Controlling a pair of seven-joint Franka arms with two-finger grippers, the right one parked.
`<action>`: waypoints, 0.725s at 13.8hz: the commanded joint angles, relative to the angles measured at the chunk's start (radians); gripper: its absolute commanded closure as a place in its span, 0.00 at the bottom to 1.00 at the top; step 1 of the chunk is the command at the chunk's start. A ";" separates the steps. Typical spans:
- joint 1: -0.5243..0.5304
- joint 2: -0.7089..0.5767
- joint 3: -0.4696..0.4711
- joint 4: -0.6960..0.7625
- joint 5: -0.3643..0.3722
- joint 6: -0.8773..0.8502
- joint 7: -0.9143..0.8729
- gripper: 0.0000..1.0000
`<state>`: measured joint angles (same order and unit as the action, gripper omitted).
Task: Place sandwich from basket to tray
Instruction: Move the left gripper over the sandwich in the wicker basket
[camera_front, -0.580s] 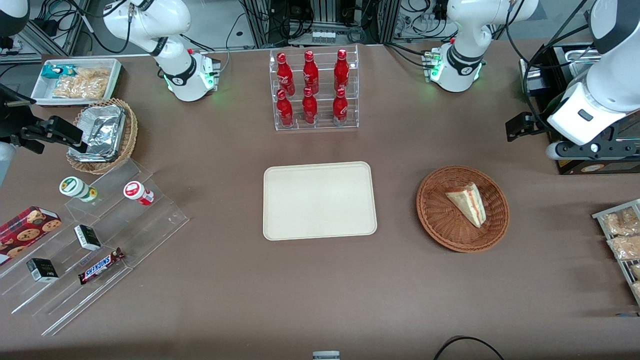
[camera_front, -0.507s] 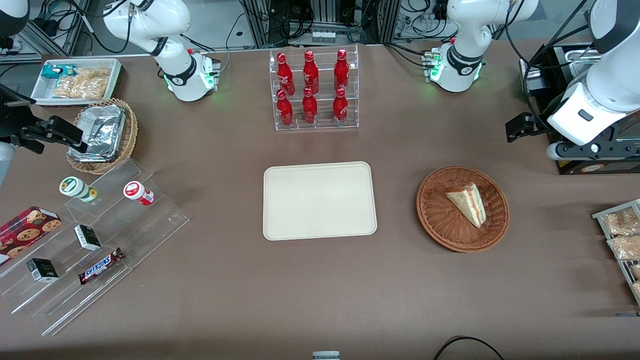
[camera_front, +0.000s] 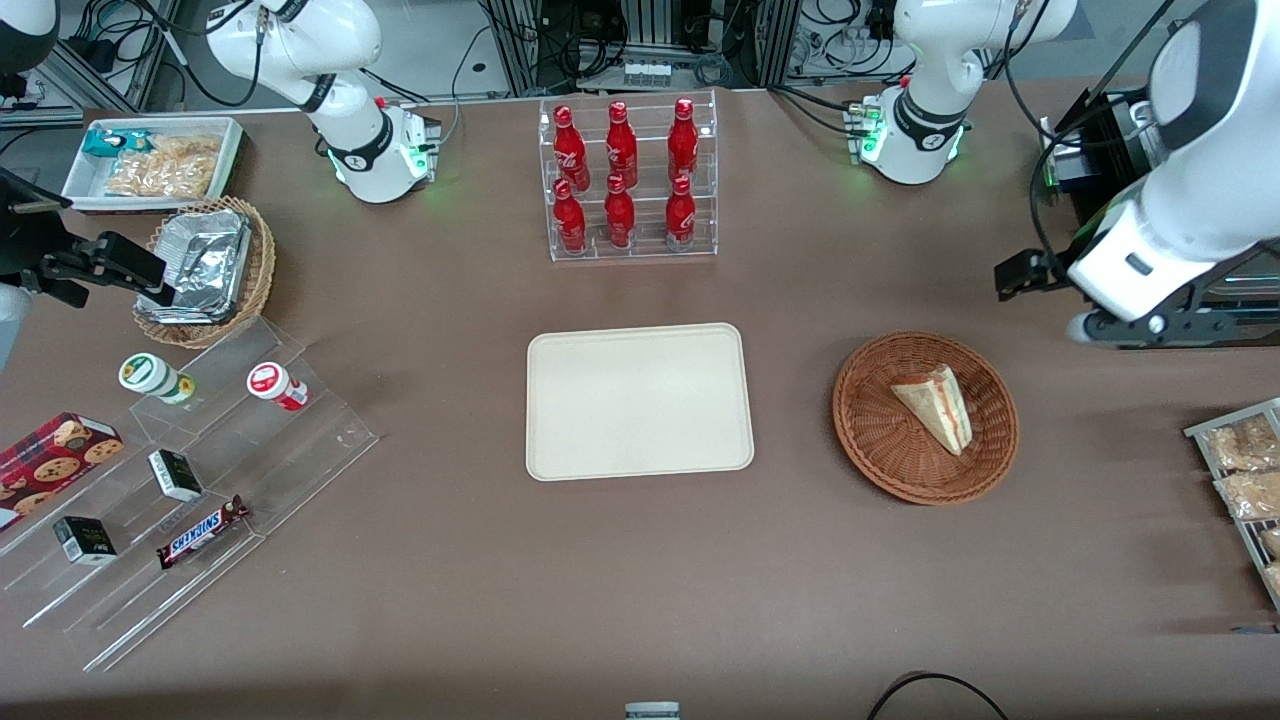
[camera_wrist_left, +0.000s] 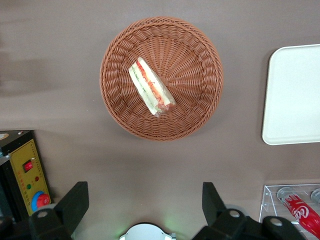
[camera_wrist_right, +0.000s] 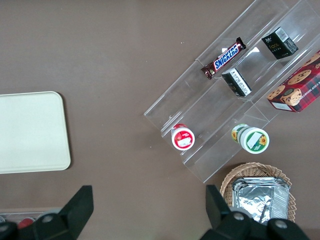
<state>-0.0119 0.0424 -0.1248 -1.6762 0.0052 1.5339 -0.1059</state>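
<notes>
one sandwich (camera_front: 936, 406) in one basket (camera_front: 870, 440), one tray (camera_front: 640, 402) bare; gripper (camera_wrist_left: 145, 202) above, fingers spread wide.

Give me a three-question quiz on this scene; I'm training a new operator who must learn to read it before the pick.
1. True or false: the sandwich already lies on the tray.
2. The tool of the left arm is: A) shut on the sandwich, B) open, holding nothing, away from the basket, C) resting on the tray.
3. How many red bottles stand in the clear rack?

Key
1. False: it lies in the basket, and the tray holds nothing.
2. B
3. Six
</notes>
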 joint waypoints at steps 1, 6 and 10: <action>0.003 0.004 -0.004 -0.098 -0.001 0.104 0.009 0.00; 0.003 0.016 -0.004 -0.255 0.001 0.300 -0.004 0.00; 0.003 0.010 -0.003 -0.436 0.002 0.540 -0.049 0.00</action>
<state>-0.0119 0.0768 -0.1247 -2.0224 0.0053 1.9793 -0.1178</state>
